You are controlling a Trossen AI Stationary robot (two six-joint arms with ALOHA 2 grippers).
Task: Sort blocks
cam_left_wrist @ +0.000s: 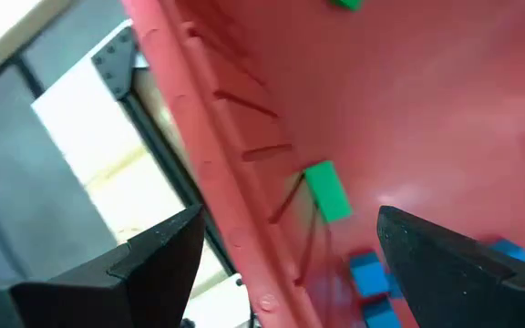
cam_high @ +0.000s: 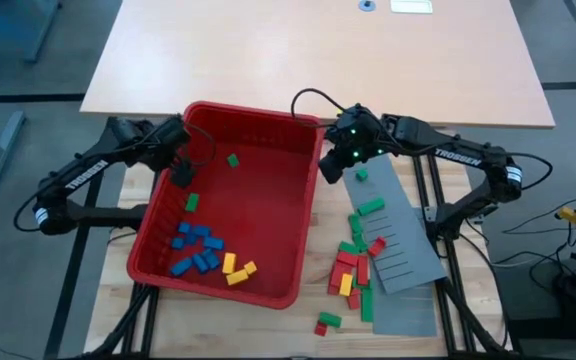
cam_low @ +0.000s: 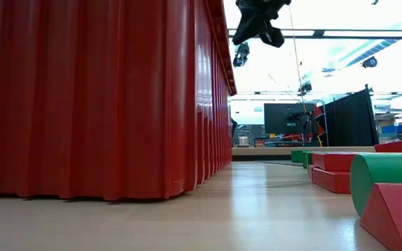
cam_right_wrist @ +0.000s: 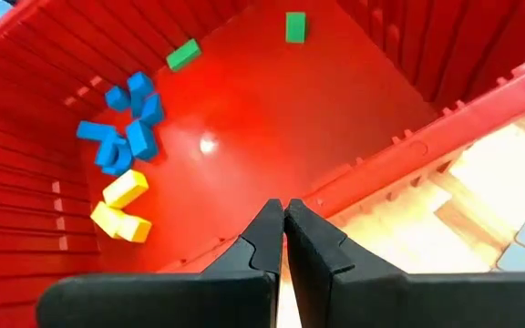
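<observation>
I hold the right gripper [cam_right_wrist: 283, 219], pinched closed and empty, over the red bin's [cam_high: 308, 200] rim, so next I fetch another from the blocks [cam_high: 353, 262] beside it, while the left gripper [cam_left_wrist: 290, 264] hangs spread wide inside.

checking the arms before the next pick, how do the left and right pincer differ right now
The left pincer is open, its fingers spread wide; the right pincer is shut with nothing between its fingers. The left sits over the bin's left wall, above a green block; the right sits over the bin's right rim, beside the grey panel. Both are empty.
</observation>
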